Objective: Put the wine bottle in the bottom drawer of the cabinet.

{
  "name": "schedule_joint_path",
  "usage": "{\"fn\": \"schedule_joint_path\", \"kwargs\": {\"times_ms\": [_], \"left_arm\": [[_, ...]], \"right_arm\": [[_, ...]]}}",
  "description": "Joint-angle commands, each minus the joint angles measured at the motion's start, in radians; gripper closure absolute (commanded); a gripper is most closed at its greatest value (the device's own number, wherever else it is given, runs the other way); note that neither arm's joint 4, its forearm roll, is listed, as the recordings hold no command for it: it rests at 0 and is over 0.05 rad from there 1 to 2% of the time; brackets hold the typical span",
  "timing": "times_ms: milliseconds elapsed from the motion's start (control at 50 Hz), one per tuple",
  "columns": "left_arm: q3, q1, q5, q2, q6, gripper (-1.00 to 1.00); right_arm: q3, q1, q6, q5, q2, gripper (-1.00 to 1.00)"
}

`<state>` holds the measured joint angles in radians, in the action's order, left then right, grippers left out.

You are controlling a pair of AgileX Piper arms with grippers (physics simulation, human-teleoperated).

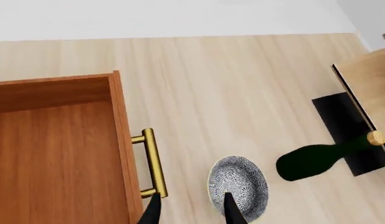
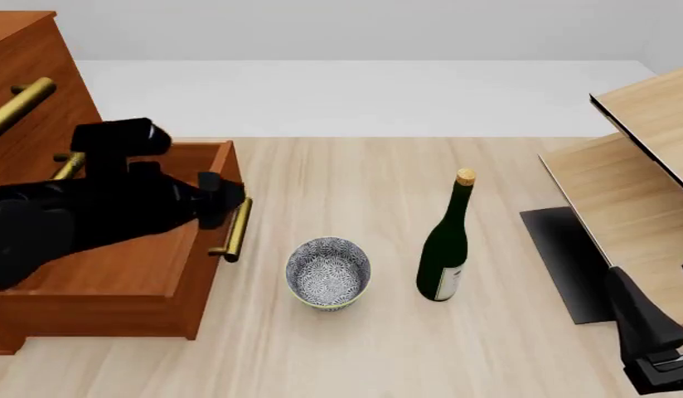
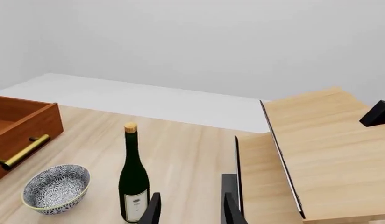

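The big reddish cabinet [image 2: 32, 99] sits at the table's left with its bottom drawer [image 2: 109, 274] pulled wide open, and the left gripper [image 1: 191, 210] hovers above the drawer's brass handle [image 2: 233, 230], fingers spread and holding nothing. The wine bottle [image 2: 446, 249] stands upright mid-table, just right of the speckled bowl [image 2: 328, 272]. The right gripper [image 3: 191, 210] waits near the pale shelf unit [image 2: 640, 166], also spread and empty.

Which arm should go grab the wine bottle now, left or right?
Probably the right. The bottle stands upright on the table's right half, and the right gripper is open, empty and facing it. The left gripper hangs over the open bottom drawer's handle, with the bowl between it and the bottle.
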<state>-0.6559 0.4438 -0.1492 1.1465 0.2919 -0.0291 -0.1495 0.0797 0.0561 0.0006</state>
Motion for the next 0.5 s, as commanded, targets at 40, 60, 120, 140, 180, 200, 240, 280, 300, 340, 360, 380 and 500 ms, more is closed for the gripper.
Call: {"fn": "schedule_joint_path", "kwargs": {"times_ms": [40,60,120,140,180,200,240,280,300,340,360,380,500], "left_arm": [[-0.119,0.077,-0.038,-0.039,-0.025,-1.0],[-0.126,0.079,-0.041,-0.035,-0.029,-1.0],[-0.143,0.109,-0.032,-0.035,-0.05,-1.0],[-0.145,0.116,-0.027,-0.036,-0.043,-1.0],[-0.161,0.132,-0.022,-0.031,-0.047,-1.0],[-0.165,0.141,-0.021,-0.028,-0.055,-1.0],[-0.176,0.144,-0.014,-0.026,-0.055,-1.0],[-0.186,0.159,-0.006,-0.025,-0.081,-1.0],[-0.188,0.177,-0.002,-0.025,-0.089,-1.0],[-0.191,0.208,0.015,-0.024,-0.078,-1.0],[-0.189,0.205,0.025,-0.025,-0.073,-1.0],[-0.188,0.207,0.038,-0.026,-0.078,-1.0],[-0.173,0.249,0.104,-0.037,-0.13,-1.0]], "right_arm": [[0.001,-0.002,0.001,-0.001,0.0,-1.0],[0.001,-0.002,0.001,-0.001,0.0,-1.0],[0.001,-0.002,0.001,0.0,0.0,-1.0],[0.0,-0.002,0.001,0.0,0.0,-1.0],[0.001,-0.003,0.001,0.0,0.0,-1.0],[0.001,-0.004,0.003,-0.001,0.0,-1.0],[-0.001,-0.004,0.0,0.001,0.0,-1.0],[-0.003,-0.003,0.002,0.002,0.0,-1.0],[-0.004,-0.003,0.0,0.002,0.0,-1.0],[-0.005,-0.003,0.0,0.002,0.0,-1.0],[-0.005,-0.003,0.0,0.002,0.0,-1.0],[-0.005,-0.003,0.002,0.002,0.0,-1.0],[-0.007,-0.005,0.002,0.004,0.0,-1.0]]}}
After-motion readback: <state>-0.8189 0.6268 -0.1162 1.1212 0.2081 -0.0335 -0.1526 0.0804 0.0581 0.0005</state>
